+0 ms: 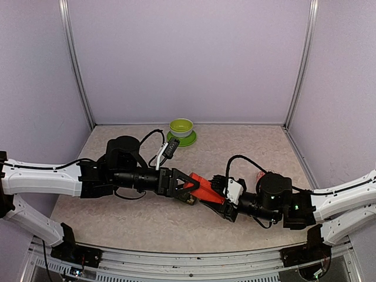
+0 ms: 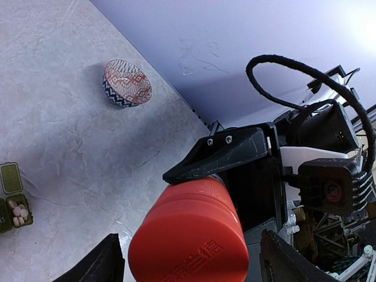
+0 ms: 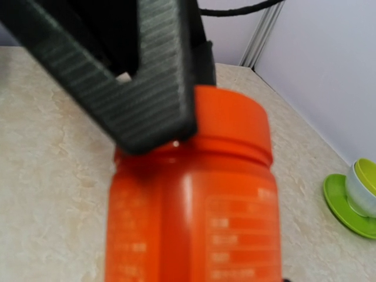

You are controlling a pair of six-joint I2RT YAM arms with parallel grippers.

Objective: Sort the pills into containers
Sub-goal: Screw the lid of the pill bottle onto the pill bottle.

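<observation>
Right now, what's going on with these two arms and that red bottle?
The right gripper is clamped on the red bottle, holding it sideways between the arms. The left gripper is open, its fingers on either side of the bottle's cap without touching it, probably ready to unscrew it. The dark green pill container lies on the table, with pale pills in one open compartment.

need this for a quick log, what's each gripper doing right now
left gripper: open, straddling the cap of the red bottle, not clamped
right gripper: closed on the red bottle's body
</observation>
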